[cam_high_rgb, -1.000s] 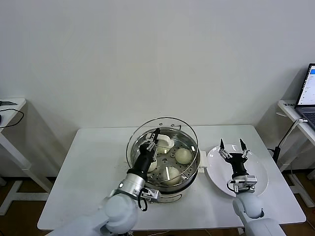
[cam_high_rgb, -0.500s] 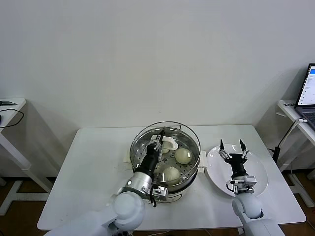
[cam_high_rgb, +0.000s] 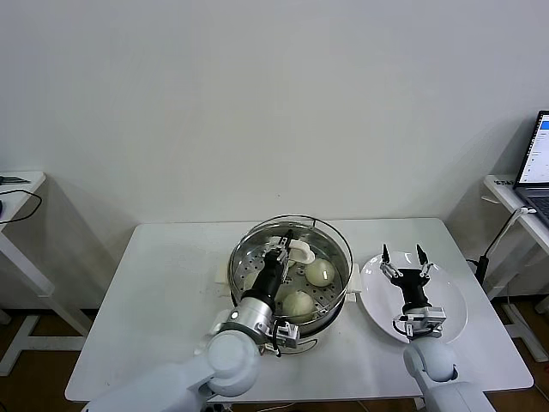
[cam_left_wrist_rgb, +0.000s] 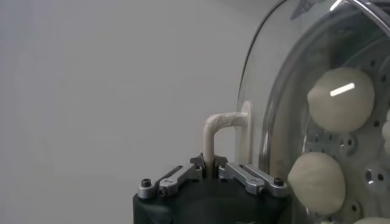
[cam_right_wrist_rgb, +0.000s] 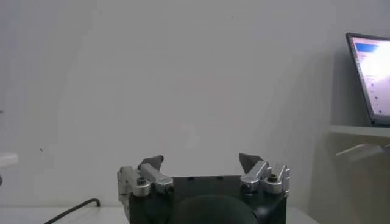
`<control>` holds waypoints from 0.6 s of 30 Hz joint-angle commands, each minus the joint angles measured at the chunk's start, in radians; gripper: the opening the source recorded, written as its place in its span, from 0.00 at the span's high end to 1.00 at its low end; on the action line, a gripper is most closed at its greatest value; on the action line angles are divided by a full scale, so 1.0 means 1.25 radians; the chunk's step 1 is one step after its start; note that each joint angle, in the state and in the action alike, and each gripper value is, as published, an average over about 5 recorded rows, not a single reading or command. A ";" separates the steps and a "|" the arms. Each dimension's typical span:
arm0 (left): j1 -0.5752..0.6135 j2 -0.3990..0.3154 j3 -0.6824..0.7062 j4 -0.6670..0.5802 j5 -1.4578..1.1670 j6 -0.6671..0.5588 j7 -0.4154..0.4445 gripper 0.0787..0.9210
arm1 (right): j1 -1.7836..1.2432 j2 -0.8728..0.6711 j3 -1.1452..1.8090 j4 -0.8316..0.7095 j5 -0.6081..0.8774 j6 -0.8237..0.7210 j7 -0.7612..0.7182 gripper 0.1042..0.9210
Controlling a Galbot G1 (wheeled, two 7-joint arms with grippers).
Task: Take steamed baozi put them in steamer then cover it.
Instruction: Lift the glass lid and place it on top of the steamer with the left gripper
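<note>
Steamer (cam_high_rgb: 330,302): large shiny steel pot with perforated tray, standing on the white counter (cam_high_rgb: 163,292) about midway across it; serves as landmark below.
Steamed baozi: cream-white buns lying on the tray inside the steamer; one (cam_high_rgb: 320,272) toward the side nearest the plate, one (cam_high_rgb: 298,304) toward the near rim, others partly hidden behind the left arm; two (cam_left_wrist_rgb: 340,99) (cam_left_wrist_rgb: 315,181) seen through the glass in the left wrist view.
Cover (cam_high_rgb: 336,245): clear glass lid with metal rim, held over the steamer's mouth and tilted, not seated flat on the rim; cream-white handle (cam_high_rgb: 299,251) above the steamer's middle.
Left hand (cam_high_rgb: 283,239): above the steamer's centre, closed narrowly on the cover's handle (cam_left_wrist_rgb: 220,131), the handle's loop pinched between the fingertips (cam_left_wrist_rgb: 183,175) in the left wrist view.
Right hand (cam_high_rgb: 404,258): away from the steamer on its right side, hovering over the white plate (cam_high_rgb: 449,319), pointing level toward the back wall, fingers spread wide with nothing between them (cam_right_wrist_rgb: 202,163).
Plate: flat and white, on the counter just beside the steamer's right handle, apparently apart from it.
Laptop (cam_high_rgb: 537,167): on a side desk well apart from the steamer, far to its right; screen lit, also visible in the right wrist view (cam_right_wrist_rgb: 372,74).
</note>
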 commanded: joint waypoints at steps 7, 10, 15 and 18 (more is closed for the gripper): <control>-0.007 -0.005 0.020 0.030 0.030 0.025 0.013 0.86 | -0.001 0.002 0.001 -0.004 0.000 0.001 0.000 0.12; -0.004 -0.005 0.021 0.034 0.036 0.024 0.013 0.86 | 0.000 0.003 0.001 -0.005 0.000 0.002 -0.001 0.12; -0.002 -0.008 0.020 0.045 0.054 0.023 0.015 0.86 | 0.003 0.003 0.000 -0.005 0.000 0.002 -0.001 0.12; 0.002 -0.007 0.019 0.047 0.066 0.023 0.021 0.86 | 0.003 0.003 0.000 -0.006 0.000 0.002 -0.001 0.12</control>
